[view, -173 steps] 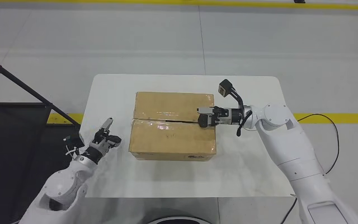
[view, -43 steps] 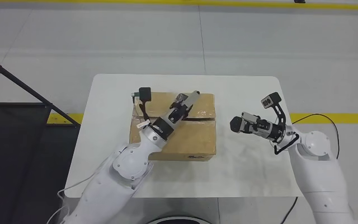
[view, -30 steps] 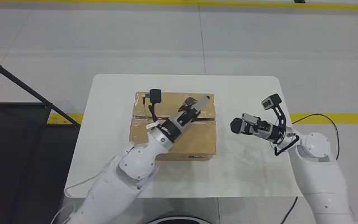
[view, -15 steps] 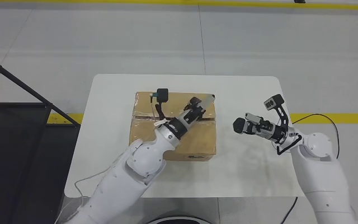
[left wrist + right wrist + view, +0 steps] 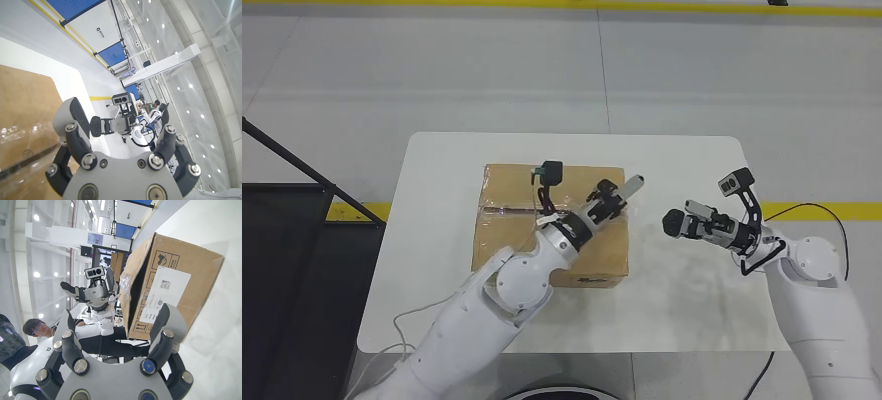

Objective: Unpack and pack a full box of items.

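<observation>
A brown cardboard box [image 5: 510,190] sits in the middle of the white table [image 5: 442,180], with clear tape along its top seam. In the right wrist view the box [image 5: 179,262] shows a dark gap under one top flap, with torn tape [image 5: 123,283] at the edge. My left gripper [image 5: 622,186] hangs over the box's right edge, open and holding nothing; its own view shows it as left gripper [image 5: 121,117] beside the box [image 5: 24,102]. My right gripper [image 5: 673,222] hovers right of the box, open and holding nothing, also seen as right gripper [image 5: 117,321].
Bare table lies to the right of the box and along the front edge. A black frame [image 5: 282,250] stands off the table's left side. A white label [image 5: 166,291] covers part of the box's right end face.
My left arm has swung from the table's left side across the box top to its right edge. My right gripper has pulled back from the box seam to the right.
</observation>
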You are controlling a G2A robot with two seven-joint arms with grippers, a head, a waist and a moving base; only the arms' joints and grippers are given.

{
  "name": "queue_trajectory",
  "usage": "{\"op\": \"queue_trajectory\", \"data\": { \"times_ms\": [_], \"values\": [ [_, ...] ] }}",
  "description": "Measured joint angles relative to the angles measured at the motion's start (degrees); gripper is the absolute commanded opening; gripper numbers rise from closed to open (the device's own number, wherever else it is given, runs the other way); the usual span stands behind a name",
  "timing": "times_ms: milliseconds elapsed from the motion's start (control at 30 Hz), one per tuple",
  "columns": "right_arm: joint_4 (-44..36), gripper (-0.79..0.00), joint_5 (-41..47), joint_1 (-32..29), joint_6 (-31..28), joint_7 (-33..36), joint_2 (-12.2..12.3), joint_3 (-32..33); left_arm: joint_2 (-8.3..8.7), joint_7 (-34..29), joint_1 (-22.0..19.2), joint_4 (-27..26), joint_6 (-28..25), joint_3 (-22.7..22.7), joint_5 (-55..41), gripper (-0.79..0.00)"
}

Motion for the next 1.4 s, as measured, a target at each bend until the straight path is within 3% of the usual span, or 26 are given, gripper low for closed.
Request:
{"op": "queue_trajectory", "data": {
  "times_ms": [167, 300, 533, 733, 933, 1033, 1167, 1400],
  "values": [
    [-1.0, 0.0, -0.21, 0.1, -1.2, 0.93, 0.19, 0.22, -0.31, -0.26, 0.45, -1.8, -0.32, -0.72, -0.4, 0.0],
    [-4.21, 0.0, -0.01, 0.4, -1.94, 1.54, 0.3, 0.34, 0.17, -0.95, 2.57, -7.37, -0.06, -3.99, -0.54, 0.0],
    [-10.82, 0.0, 0.41, 3.58, 1.53, 0.38, -0.2, -3.09, 2.04, -3.62, 10.05, -19.0, 1.14, -17.03, -2.94, 0.0],
    [-10.0, 0.0, -2.55, 9.52, 6.92, -3.82, -1.72, -11.01, 3.74, -8.59, 18.72, -23.84, 0.89, -31.58, -5.55, 0.0],
    [-3.09, 0.0, -3.52, 15.77, 8.72, -5.27, -3.85, -19.25, 4.83, -14.68, 26.96, -22.11, -1.84, -44.97, -11.79, 0.0],
    [0.05, 0.0, -3.4, 17.78, 8.81, -5.31, -4.67, -21.67, 5.15, -16.96, 29.55, -20.4, -2.77, -48.68, -13.06, 0.0],
    [2.89, 0.0, -3.3, 19.64, 8.46, -5.49, -5.63, -24.14, 5.46, -20.17, 30.53, -17.63, -2.87, -50.05, -13.9, 0.0],
    [5.28, 0.0, -2.48, 21.45, 8.08, -6.01, -7.03, -27.05, 5.7, -22.89, 28.63, -13.5, -1.8, -47.8, -13.51, 0.0]
  ]
}}
